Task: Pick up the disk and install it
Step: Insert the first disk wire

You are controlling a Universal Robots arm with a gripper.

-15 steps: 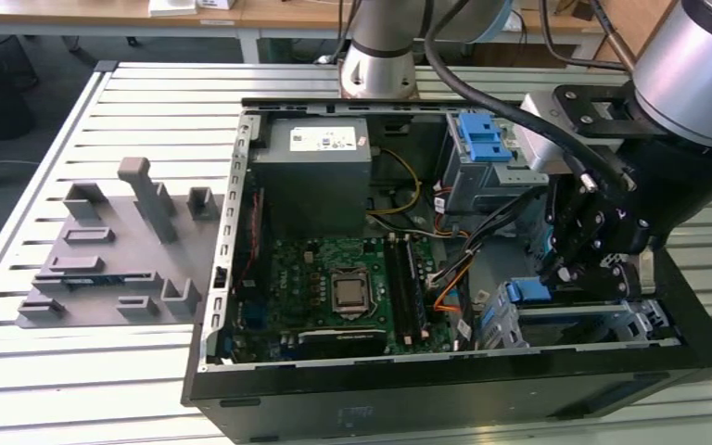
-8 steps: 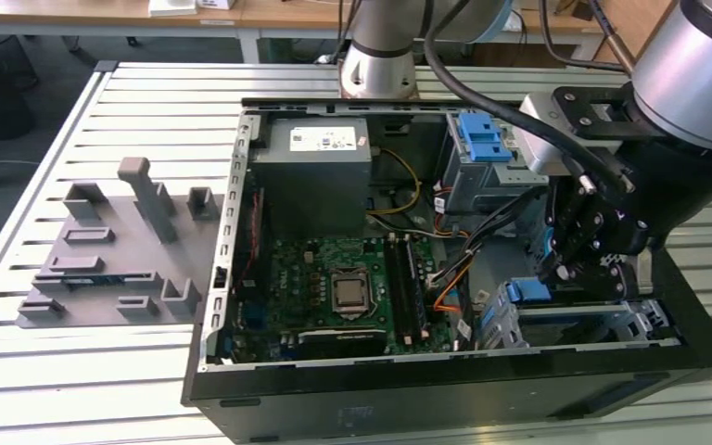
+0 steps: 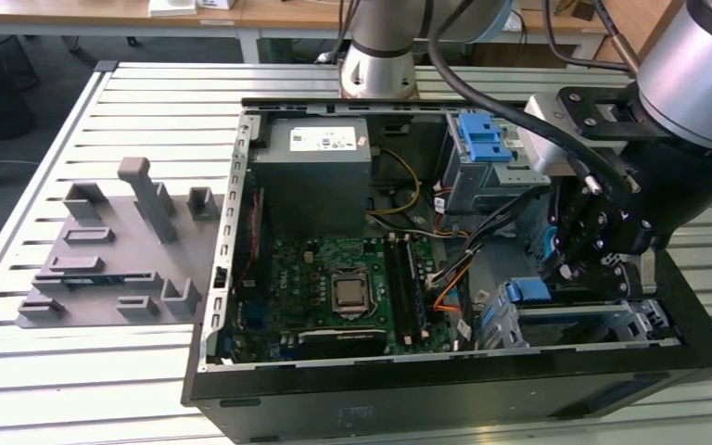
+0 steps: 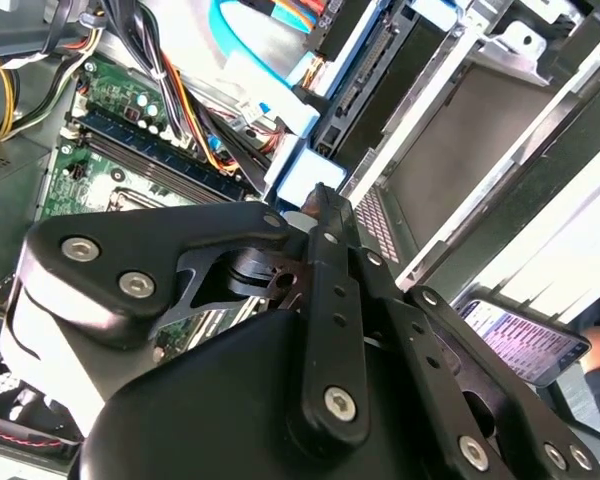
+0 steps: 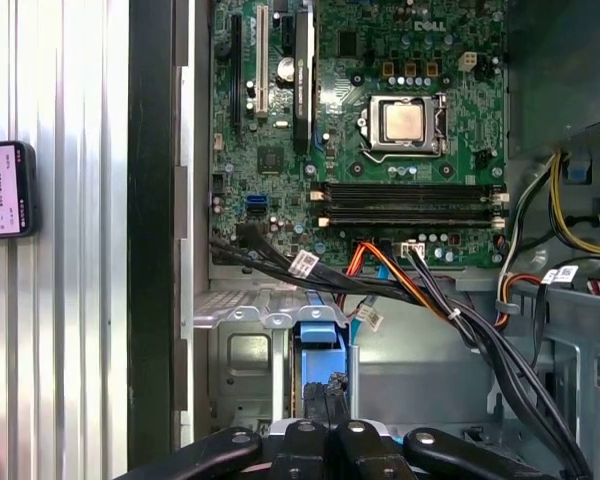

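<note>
The gripper is low inside the case, right over the metal bay. Its fingers are squeezed close together, with no gap that I can see. The tips sit at the blue edge of the disk. I cannot tell if they are really pinching it or just touching it.

The disk is already in the bay, standing on its thin edge. Its long side runs straight away from the tips, deeper into the bay, so it lies right ahead of the fingers and not off to one side. Past the disk come loose wires (orange, black and blue ones), then the green board.

I think the disk is partly slid into its slot now.
</note>
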